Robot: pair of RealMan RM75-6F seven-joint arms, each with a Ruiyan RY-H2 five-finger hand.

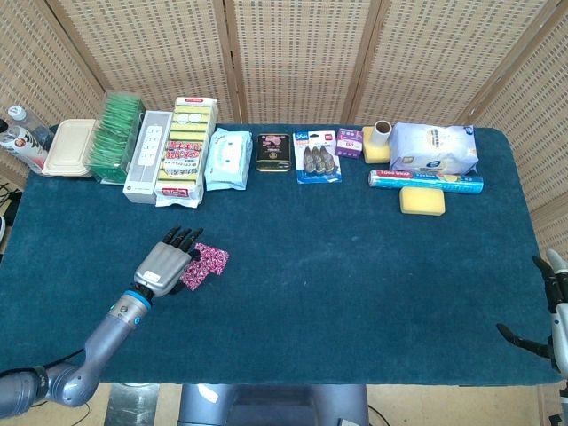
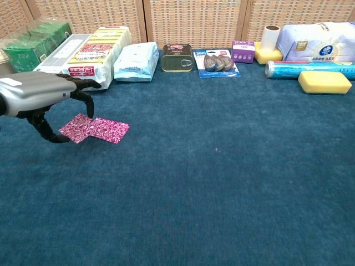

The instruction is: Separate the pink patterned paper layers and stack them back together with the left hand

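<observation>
Pink patterned paper (image 2: 110,130) lies flat on the table (image 2: 222,183); my left hand (image 2: 39,97) pinches the second sheet (image 2: 76,128) beside it, edges overlapping. Released crooked, the thin sheets could stack askew. My right hand (image 1: 555,306) idles, apparently empty.

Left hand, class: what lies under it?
Under the left hand, a pink paper overlaps a second pink paper on the table. In the head view the hand covers little of the first.
</observation>
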